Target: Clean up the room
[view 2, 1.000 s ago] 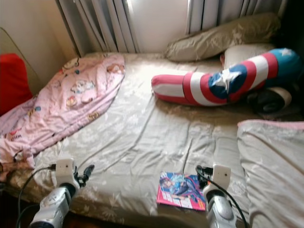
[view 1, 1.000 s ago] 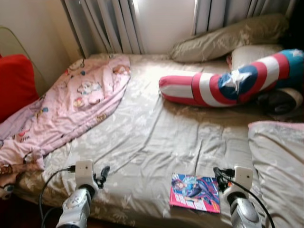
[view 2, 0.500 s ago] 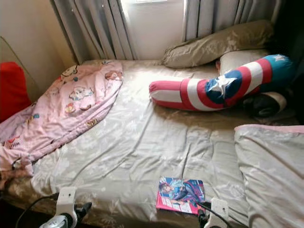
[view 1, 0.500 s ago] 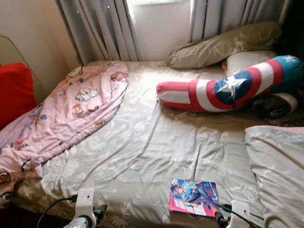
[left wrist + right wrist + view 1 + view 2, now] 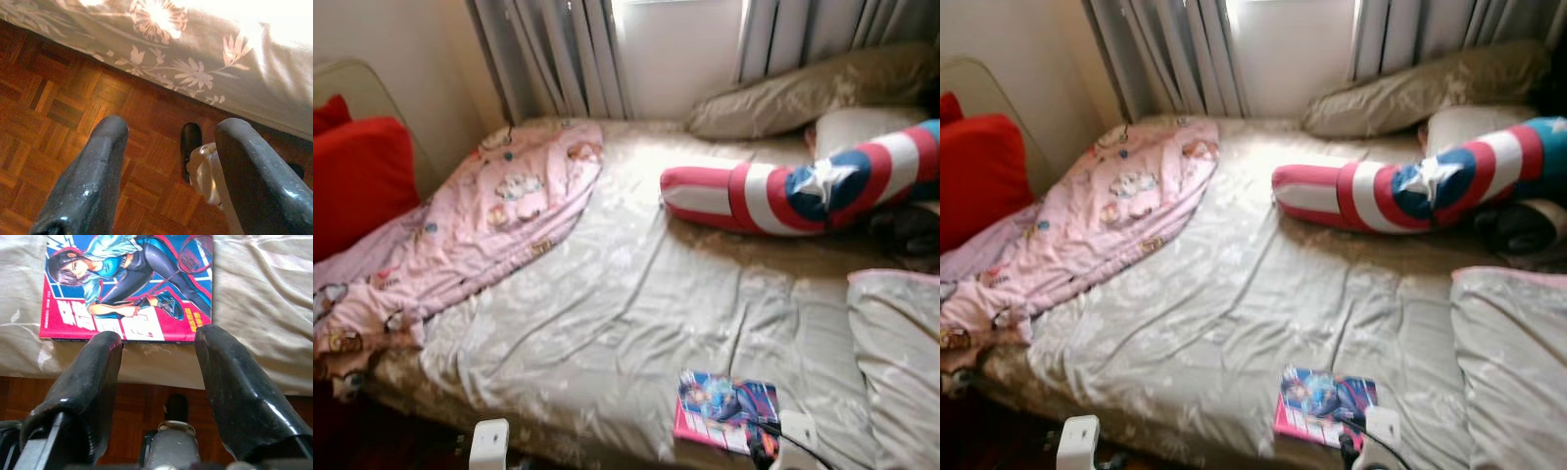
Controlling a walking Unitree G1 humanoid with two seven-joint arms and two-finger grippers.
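Comic book (image 5: pixel 727 411) lies flat near the foot edge of the bed (image 5: pixel 636 294), lower right of the head frame, cover up. Likely the pickup target, since it's the one loose item on the sheet. Right gripper (image 5: pixel 159 345) sits just short of the book's near edge, fingers spread with nothing between them, the book wider than the gap. Judging by this, step is approach, grasp not yet made. Left gripper (image 5: pixel 171 161) hangs open past the mattress edge over the parquet floor (image 5: pixel 58 112), idle. Further out: pink blanket (image 5: pixel 480 225) bunched at left, spilling off the side; striped bolster (image 5: pixel 803 186) and pillows (image 5: pixel 803 93) upper right; red cushion (image 5: pixel 357 181) at far left.
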